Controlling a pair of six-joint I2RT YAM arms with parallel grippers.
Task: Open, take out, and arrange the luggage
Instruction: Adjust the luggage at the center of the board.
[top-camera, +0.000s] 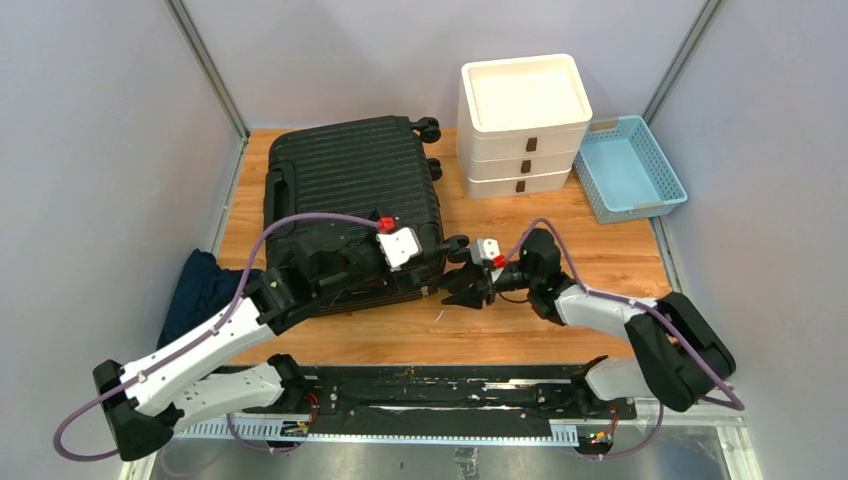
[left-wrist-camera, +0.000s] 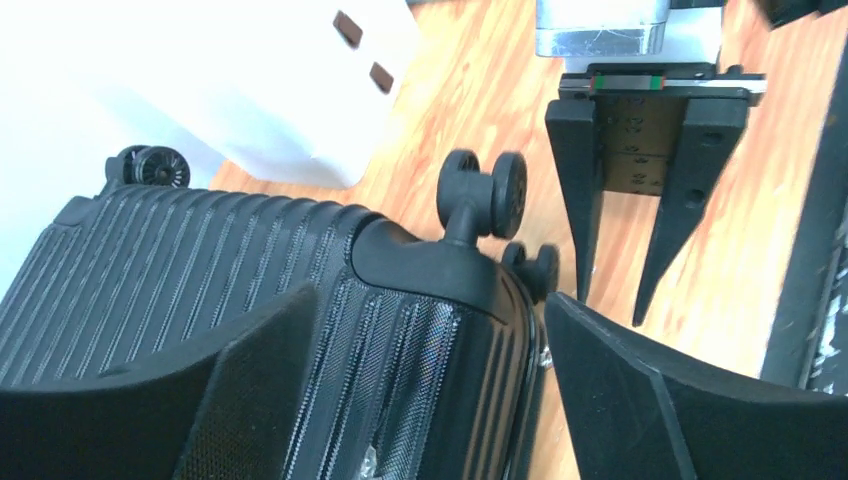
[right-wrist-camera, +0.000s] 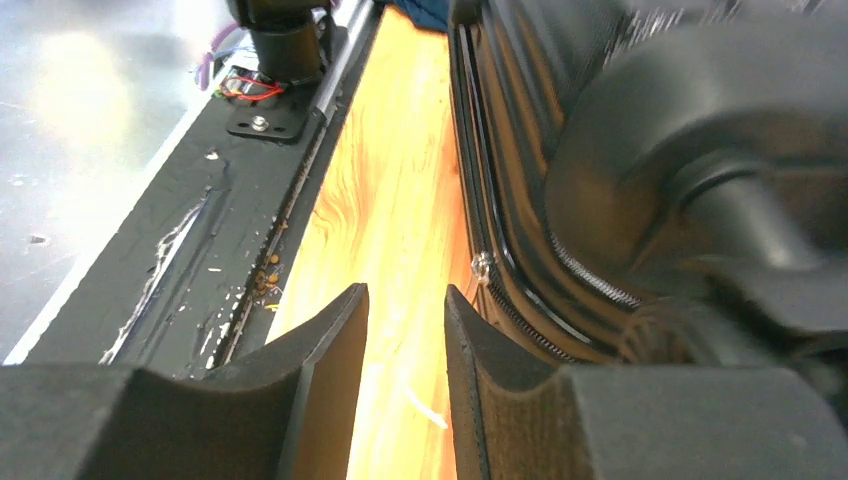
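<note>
Black ribbed luggage (top-camera: 350, 190), closed and flat on the left-centre of the wooden desk (top-camera: 560, 250), wheels toward the right. Left end effector (left-wrist-camera: 430, 300) at its near right corner, jaws wide, both fingers above the shell. Right end effector (right-wrist-camera: 405, 300) just beside the corner wheel, jaws narrowly parted over bare desk. White drawer unit (top-camera: 522, 125) and blue basket (top-camera: 630, 165) at far right.

Black ribbed luggage (top-camera: 350, 185), white drawer unit (top-camera: 525, 100) with brown pulls (top-camera: 530, 143), light-blue mesh basket (top-camera: 632, 168), orange-brown wood-grain table (top-camera: 600, 262), navy cloth (top-camera: 200, 290), purple cables (top-camera: 320, 215)
</note>
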